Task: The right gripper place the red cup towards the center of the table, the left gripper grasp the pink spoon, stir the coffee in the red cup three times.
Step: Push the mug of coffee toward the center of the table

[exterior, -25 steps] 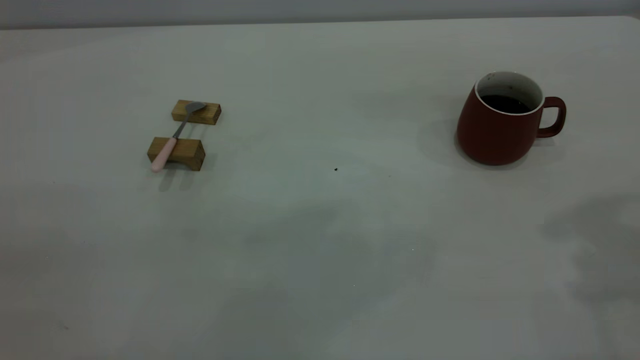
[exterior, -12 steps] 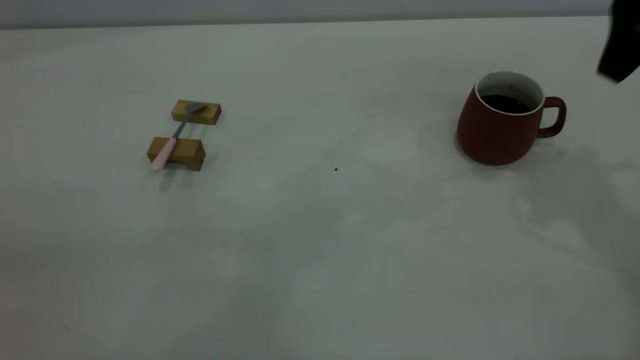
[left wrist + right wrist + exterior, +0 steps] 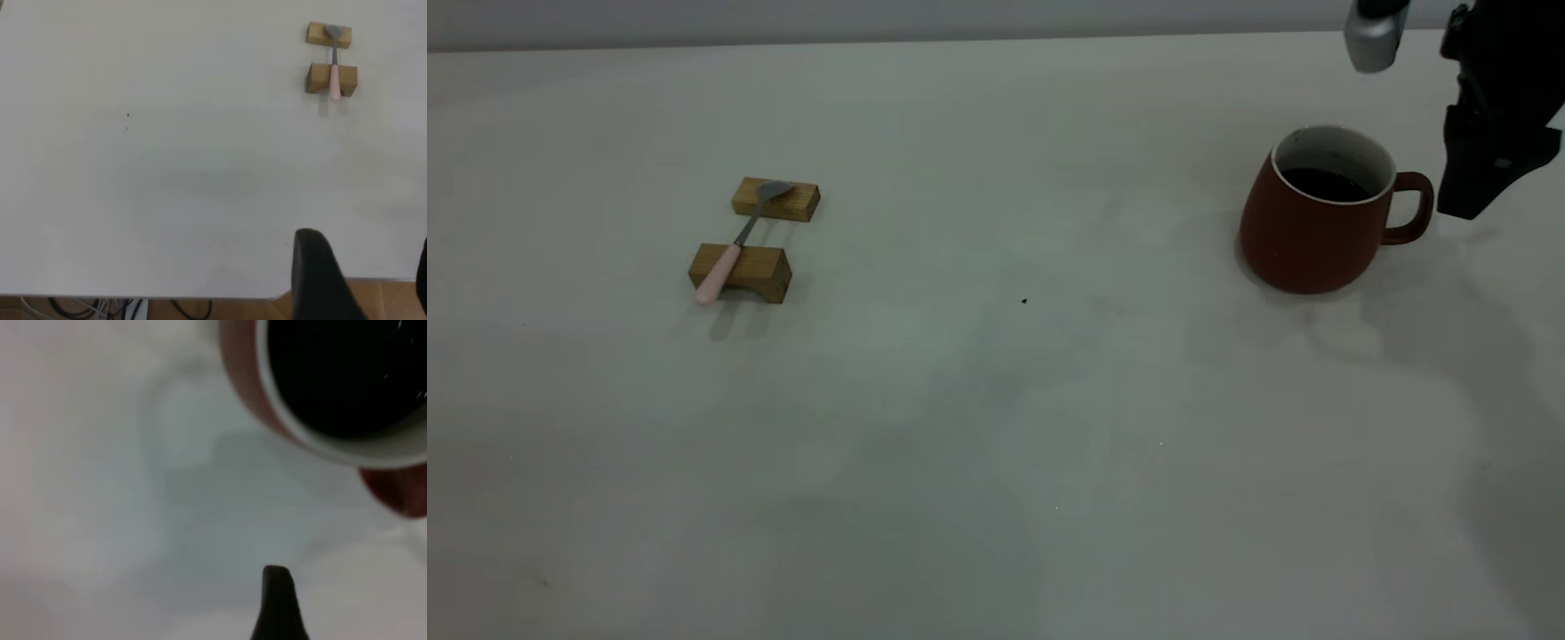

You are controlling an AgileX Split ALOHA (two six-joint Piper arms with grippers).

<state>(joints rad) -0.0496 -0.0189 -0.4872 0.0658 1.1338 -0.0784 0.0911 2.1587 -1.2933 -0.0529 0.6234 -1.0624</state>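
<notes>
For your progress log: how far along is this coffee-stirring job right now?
Nothing is done yet. The red cup of coffee stands far right on the table. In hand: the right gripper hovers beside its handle. Left: moving it to centre, taking the pink spoon off its wooden blocks, stirring.

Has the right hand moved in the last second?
Yes. The right hand has come down into view from the top right corner and now sits just right of the red cup, near its handle.
</notes>
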